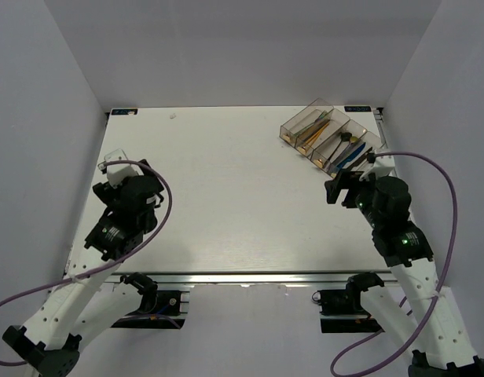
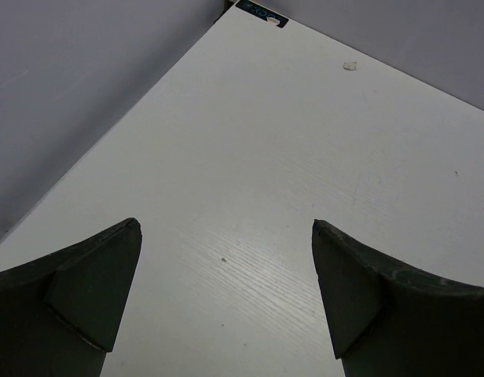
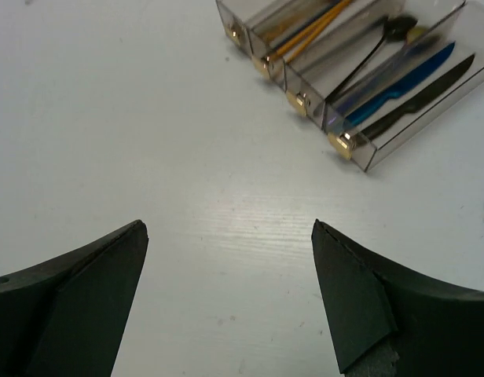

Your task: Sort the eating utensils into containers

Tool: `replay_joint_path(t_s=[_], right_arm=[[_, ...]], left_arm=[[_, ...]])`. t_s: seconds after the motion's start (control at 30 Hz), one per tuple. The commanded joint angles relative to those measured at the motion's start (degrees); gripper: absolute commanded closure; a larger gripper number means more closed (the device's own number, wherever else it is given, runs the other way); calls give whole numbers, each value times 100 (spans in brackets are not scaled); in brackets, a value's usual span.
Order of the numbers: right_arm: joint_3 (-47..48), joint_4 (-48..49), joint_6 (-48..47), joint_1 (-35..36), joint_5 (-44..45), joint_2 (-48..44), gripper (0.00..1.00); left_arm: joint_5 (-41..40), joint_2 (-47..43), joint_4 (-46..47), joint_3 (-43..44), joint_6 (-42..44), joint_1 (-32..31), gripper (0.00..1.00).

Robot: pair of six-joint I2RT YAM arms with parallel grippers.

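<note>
Sorting looked done here: all the utensils (image 3: 407, 82) you could see lay in the bins (image 1: 290, 124) at the table's (image 1: 226, 181) far right corner, none loose on the top. Your left gripper (image 2: 225, 228) was released and empty above the left side. The right gripper (image 3: 229, 228) was spread too, holding nothing, poised just short of the bins. Next move, I'd judge: no pick needed. Check for strays, then park both arms.

Prob. a lab test cell: white table (image 1: 226, 196) w/ plain walls (image 1: 38, 94).
</note>
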Motion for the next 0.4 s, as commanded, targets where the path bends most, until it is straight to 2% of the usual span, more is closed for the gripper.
replay_joint_path(t_s=[0.0, 0.37], right_arm=[[-322, 125, 29, 27, -319, -113, 11], [-438, 213, 91, 45, -284, 45, 11]], left_arm=[[211, -359, 337, -409, 76, 37, 2], [379, -316, 241, -384, 59, 90, 2]])
